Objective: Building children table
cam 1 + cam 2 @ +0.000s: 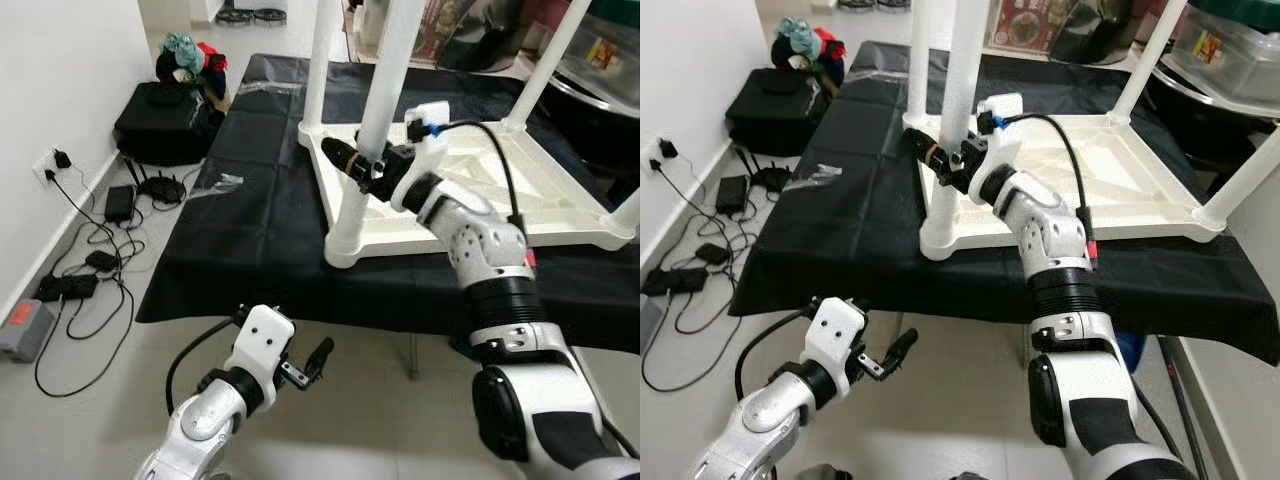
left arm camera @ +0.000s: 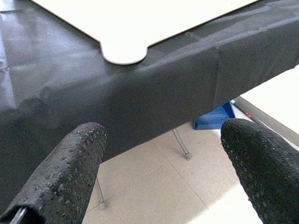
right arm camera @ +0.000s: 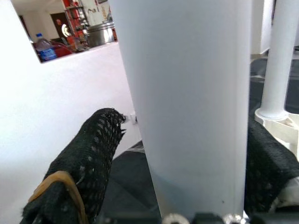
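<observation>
A white children's table (image 1: pixel 480 195) lies upside down on a black cloth-covered table (image 1: pixel 260 230), its legs pointing up. My right gripper (image 1: pixel 358 163) is open around the near-left table leg (image 1: pixel 385 80), low down close to its base. In the right wrist view the leg (image 3: pixel 187 102) stands between the two black fingers (image 3: pixel 88 163). My left gripper (image 1: pixel 312 362) hangs open in front of the cloth table's front edge, holding nothing. The left wrist view looks down at the white table's rounded corner (image 2: pixel 124 51), past its open fingers (image 2: pixel 70 172).
On the floor by the left wall lie cables, chargers and a power strip (image 1: pixel 90 265). A black bag (image 1: pixel 165 120) with clothes on it sits further back. A clear storage box (image 1: pixel 1230 55) stands at the right. A blue box (image 2: pixel 215 119) sits under the cloth table.
</observation>
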### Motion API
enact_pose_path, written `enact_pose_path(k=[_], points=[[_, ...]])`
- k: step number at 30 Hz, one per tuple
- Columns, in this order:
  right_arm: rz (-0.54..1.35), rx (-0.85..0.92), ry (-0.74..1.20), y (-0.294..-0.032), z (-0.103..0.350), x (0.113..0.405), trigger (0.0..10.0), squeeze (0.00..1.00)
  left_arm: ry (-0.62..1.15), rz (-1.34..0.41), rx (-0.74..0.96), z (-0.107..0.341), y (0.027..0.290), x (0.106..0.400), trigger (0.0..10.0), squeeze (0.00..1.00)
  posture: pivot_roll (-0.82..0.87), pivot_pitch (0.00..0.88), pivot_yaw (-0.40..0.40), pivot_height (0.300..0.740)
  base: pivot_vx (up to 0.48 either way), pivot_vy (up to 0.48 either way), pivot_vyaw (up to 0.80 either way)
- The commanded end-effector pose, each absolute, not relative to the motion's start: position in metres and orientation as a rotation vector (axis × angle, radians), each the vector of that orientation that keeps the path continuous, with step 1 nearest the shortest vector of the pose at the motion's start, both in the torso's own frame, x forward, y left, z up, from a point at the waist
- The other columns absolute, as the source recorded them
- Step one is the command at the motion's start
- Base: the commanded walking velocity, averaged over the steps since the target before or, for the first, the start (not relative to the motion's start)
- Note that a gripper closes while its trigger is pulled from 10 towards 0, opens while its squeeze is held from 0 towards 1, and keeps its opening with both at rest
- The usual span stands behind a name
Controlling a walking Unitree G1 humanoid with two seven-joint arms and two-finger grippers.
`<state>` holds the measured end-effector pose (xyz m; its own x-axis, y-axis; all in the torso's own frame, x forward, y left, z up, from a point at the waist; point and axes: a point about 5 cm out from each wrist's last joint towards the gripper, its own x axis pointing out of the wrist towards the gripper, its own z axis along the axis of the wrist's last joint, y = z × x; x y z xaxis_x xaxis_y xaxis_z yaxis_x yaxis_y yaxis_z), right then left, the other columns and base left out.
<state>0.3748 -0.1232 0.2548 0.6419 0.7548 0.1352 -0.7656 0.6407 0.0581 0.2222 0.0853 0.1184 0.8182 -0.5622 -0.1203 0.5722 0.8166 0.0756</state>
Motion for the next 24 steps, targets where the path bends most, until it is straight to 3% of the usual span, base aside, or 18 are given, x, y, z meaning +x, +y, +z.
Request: enact_pose_path(k=[1, 4, 5, 14, 15, 18, 24], points=[[1.194, 0.018, -0.019, -0.113, 0.240, 0.355, 10.0, 0.00, 0.110, -0.605, 0.110, 0.114, 0.086, 0.220, 10.0, 0.00, 0.17, 0.066, -0.113, 0.740, 0.000, 0.000, 0.00], [1.194, 0.018, -0.019, -0.113, 0.240, 0.355, 10.0, 0.00, 0.110, -0.605, 0.110, 0.114, 0.086, 0.220, 10.0, 0.00, 0.17, 0.066, -0.113, 0.740, 0.000, 0.000, 0.00], [1.352, 0.013, 0.051, -0.122, 0.231, 0.342, 10.0, 0.00, 0.109, -0.601, 0.109, 0.114, 0.086, 0.219, 10.0, 0.00, 0.17, 0.066, -0.112, 0.740, 0.000, 0.000, 0.00], [1.406, 0.051, 0.055, -0.122, 0.232, 0.339, 10.0, 0.00, 0.113, -0.600, 0.108, 0.114, 0.086, 0.219, 10.0, 0.00, 0.17, 0.062, -0.114, 0.740, 0.000, 0.000, 0.00], [1.375, 0.050, 0.054, -0.120, 0.233, 0.344, 0.0, 0.00, 0.113, -0.600, 0.108, 0.114, 0.085, 0.219, 10.0, 0.00, 0.17, 0.059, -0.115, 0.740, 0.000, 0.000, 0.00], [1.188, -0.007, 0.022, -0.121, 0.235, 0.367, 0.0, 0.00, 0.113, -0.599, 0.111, 0.113, 0.085, 0.218, 10.0, 0.00, 0.17, 0.056, -0.119, 0.740, 0.000, 0.000, 0.00], [1.105, -0.005, 0.000, -0.129, 0.238, 0.374, 0.0, 0.00, 0.115, -0.599, 0.110, 0.113, 0.085, 0.218, 10.0, 0.00, 0.18, 0.052, -0.118, 0.740, 0.000, 0.000, 0.00]])
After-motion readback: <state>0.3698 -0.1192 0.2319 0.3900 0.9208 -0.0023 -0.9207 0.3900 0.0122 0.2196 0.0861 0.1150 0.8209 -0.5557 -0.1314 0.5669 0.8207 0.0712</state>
